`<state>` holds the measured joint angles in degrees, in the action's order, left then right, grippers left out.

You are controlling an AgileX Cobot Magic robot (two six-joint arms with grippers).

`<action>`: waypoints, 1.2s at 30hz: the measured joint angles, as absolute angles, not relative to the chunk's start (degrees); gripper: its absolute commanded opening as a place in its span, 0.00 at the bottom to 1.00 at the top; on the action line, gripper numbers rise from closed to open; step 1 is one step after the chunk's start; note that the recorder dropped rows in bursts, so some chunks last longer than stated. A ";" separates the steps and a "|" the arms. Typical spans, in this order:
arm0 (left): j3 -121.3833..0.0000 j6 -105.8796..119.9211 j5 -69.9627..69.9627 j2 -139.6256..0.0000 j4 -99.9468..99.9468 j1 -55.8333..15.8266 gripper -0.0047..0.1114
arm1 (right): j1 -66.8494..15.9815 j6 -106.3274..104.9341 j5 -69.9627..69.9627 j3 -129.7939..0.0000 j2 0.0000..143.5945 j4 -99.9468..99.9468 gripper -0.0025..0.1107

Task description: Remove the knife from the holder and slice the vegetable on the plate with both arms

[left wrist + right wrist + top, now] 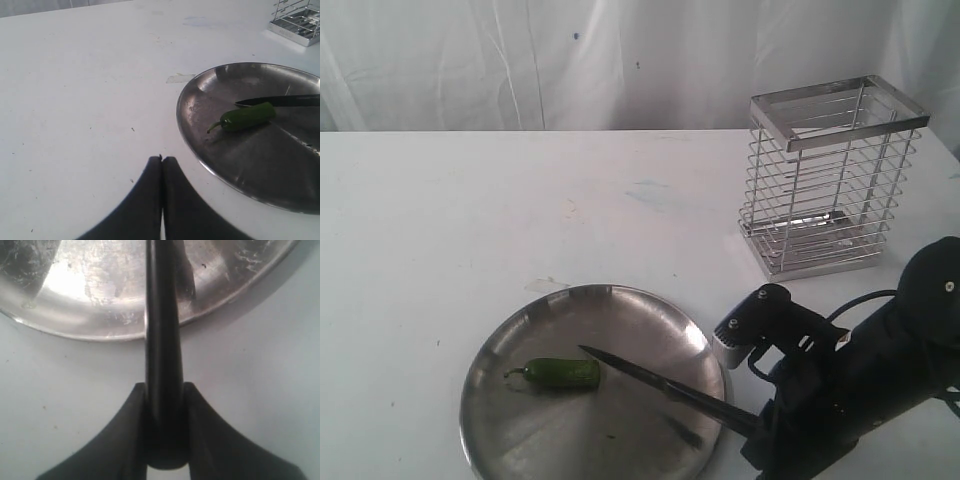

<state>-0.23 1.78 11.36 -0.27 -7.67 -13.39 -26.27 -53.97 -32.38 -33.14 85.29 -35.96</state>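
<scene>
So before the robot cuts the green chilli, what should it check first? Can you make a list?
1. Knife out of the holder: ok, the holder looks empty.
2. Right gripper holding the knife firmly: ok, its fingers are shut on the black handle.
3. Chilli on the plate: ok, it lies whole inside the rim.
4. Blade over the chilli: not ok, the tip is beside its blunt end, not across it.
5. Left gripper steadying the chilli: not ok, it is shut and hovers over the table, off the plate.
6. Blade touching the plate: cannot tell.
</scene>
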 measured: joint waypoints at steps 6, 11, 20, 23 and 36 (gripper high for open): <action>-0.23 1.78 11.36 -0.27 -7.67 -13.39 0.04 | -26.27 -53.97 -32.61 -33.14 85.29 -35.96 0.15; -0.23 1.78 11.36 -0.27 -7.67 -13.39 0.04 | -26.27 -53.88 -32.61 -33.14 85.29 -35.96 0.20; -0.23 1.78 11.36 -0.27 -7.67 -13.39 0.04 | -26.27 -53.60 -33.10 -33.14 85.29 -36.07 0.24; -0.23 1.78 11.36 -0.27 -7.67 -13.39 0.04 | -26.27 -53.05 -33.47 -33.14 85.29 -36.07 0.27; -0.23 1.78 11.36 -0.27 -7.67 -13.39 0.04 | -26.27 -52.60 -33.70 -35.08 86.03 -36.07 0.28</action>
